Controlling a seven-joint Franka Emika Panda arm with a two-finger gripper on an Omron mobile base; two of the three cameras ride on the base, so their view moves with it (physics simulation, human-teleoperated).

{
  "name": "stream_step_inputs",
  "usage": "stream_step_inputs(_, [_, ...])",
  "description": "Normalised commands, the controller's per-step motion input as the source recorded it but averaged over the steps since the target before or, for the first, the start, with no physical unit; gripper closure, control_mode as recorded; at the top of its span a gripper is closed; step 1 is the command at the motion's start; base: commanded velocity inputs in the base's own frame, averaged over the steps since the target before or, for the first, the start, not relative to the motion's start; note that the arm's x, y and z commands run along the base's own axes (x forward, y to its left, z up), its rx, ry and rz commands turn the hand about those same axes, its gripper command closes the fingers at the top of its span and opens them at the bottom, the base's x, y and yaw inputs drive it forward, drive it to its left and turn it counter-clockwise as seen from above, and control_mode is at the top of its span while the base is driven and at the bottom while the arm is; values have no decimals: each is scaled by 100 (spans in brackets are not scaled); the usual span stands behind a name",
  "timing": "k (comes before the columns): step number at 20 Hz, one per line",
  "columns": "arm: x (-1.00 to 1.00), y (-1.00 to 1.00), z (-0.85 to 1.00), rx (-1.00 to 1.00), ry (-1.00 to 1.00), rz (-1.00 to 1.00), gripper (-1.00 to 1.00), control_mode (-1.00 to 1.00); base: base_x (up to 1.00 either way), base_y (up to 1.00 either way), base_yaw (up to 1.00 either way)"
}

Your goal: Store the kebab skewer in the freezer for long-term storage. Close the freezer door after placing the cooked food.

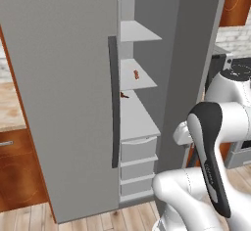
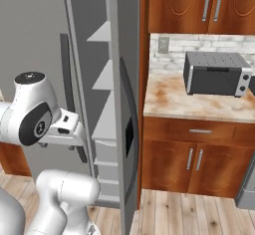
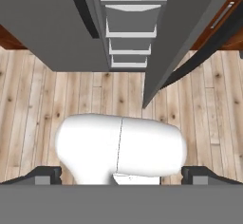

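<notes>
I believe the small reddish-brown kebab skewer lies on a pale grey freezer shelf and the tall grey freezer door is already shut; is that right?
Not quite: the small reddish-brown kebab skewer does lie on a pale grey freezer shelf, but the tall grey freezer door stands open, as the left base view shows.

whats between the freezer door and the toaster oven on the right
In the right base view, a strip of brown cabinet side, then bare marbled counter, separates the open freezer door from the toaster oven.

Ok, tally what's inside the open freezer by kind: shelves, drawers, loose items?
shelves: 3
drawers: 3
kebab skewer: 1
small dark item, too small to identify: 1
Total: 8
</notes>
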Motion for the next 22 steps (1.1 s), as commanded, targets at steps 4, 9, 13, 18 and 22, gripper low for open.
stream_step_inputs(4, [0,0,0,0,0,0,-100,-100,0,0,0])
stream_step_inputs(9, [0,-43,0,4,-2,0,-100,-100,0,0,0])
stream_step_inputs(13, [4,-51,1,11,0,0,-100,-100,0,0,0])
stream_step_inputs(18, [17,-55,4,10,0,1,-100,-100,0,0,0])
stream_step_inputs(22, [55,-74,0,11,0,1,-100,-100,0,0,0])
